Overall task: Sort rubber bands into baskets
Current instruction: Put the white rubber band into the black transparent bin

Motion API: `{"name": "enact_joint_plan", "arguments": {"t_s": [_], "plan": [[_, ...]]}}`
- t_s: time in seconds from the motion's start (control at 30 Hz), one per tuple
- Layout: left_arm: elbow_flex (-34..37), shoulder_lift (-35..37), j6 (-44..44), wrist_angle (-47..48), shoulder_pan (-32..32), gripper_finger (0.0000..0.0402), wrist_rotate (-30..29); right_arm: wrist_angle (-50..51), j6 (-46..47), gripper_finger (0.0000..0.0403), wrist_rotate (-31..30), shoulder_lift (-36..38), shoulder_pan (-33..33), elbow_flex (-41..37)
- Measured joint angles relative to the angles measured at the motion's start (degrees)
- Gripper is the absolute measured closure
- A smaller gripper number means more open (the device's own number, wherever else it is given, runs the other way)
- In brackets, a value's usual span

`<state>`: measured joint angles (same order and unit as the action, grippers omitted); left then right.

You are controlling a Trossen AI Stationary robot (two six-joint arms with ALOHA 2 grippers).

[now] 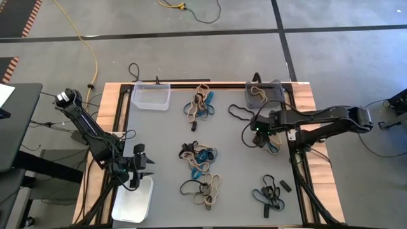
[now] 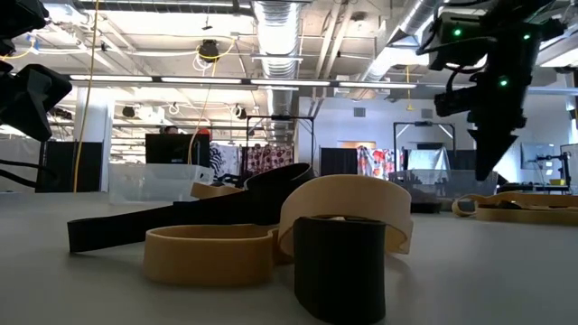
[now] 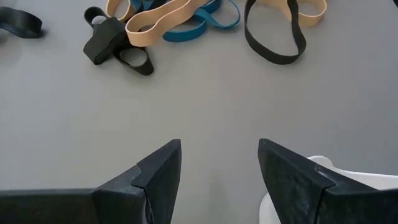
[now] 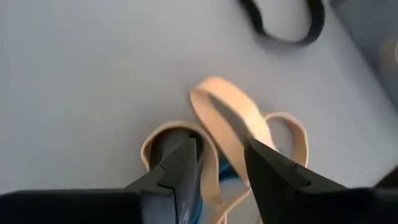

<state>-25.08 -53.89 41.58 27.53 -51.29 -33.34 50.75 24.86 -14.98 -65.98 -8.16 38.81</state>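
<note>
Tan-beige rubber band loops (image 4: 233,118) lie between the parted fingers of the right gripper (image 4: 221,168), which straddles one strand without clamping it; the dark grey plastic basket (image 1: 266,93) sits just beyond. Beside the white plastic basket (image 1: 133,200), the left gripper (image 3: 219,171) hangs apart.

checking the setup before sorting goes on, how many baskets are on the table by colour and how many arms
clear basket: 1
dark grey basket: 1, with a tan band already in it
white basket: 1
robot arms: 2, left gripper beside the white basket, right gripper over a small band pile
total: 3 baskets, 2 arms
</note>
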Motion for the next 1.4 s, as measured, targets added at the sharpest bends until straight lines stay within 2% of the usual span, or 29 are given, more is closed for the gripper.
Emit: {"name": "enact_joint_plan", "arguments": {"t_s": [0.2,0.53,0.63,0.7,0.87,0.9,1.1,1.23,1.4], "plan": [[0.0,0.0,0.0,0.0,0.0,0.0196,0.0,-4.4,-5.3,0.0246,0.3,-2.9,-5.4,0.0],[0.0,0.0,0.0,0.0,0.0,0.0196,0.0,-5.9,-8.4,0.0247,1.4,-17.9,-10.6,0.2],[0.0,0.0,0.0,0.0,0.0,0.0196,0.0,-6.9,-10.2,0.0262,-0.1,-19.5,-11.0,0.4],[0.0,0.0,0.0,0.0,0.0,0.0196,0.0,-7.1,-10.6,0.0287,-0.3,-19.6,-11.0,1.2],[0.0,0.0,0.0,0.0,0.0,0.0196,0.0,-8.3,-12.6,0.0377,-1.5,-16.1,-11.0,4.4],[0.0,0.0,0.0,0.0,0.0,0.0196,0.0,-8.1,-13.2,0.0382,-1.0,-15.2,-11.0,5.0],[0.0,0.0,0.0,0.0,0.0,0.0196,0.0,-4.0,-12.9,0.0372,1.4,-9.6,-10.4,8.9],[0.0,0.0,0.0,0.0,0.0,0.0196,0.0,-0.7,-12.4,0.0381,2.9,-5.0,-8.2,11.8],[0.0,0.0,0.0,0.0,0.0,0.0196,0.0,0.5,-11.2,0.0380,1.7,1.9,-5.1,15.6]]}}
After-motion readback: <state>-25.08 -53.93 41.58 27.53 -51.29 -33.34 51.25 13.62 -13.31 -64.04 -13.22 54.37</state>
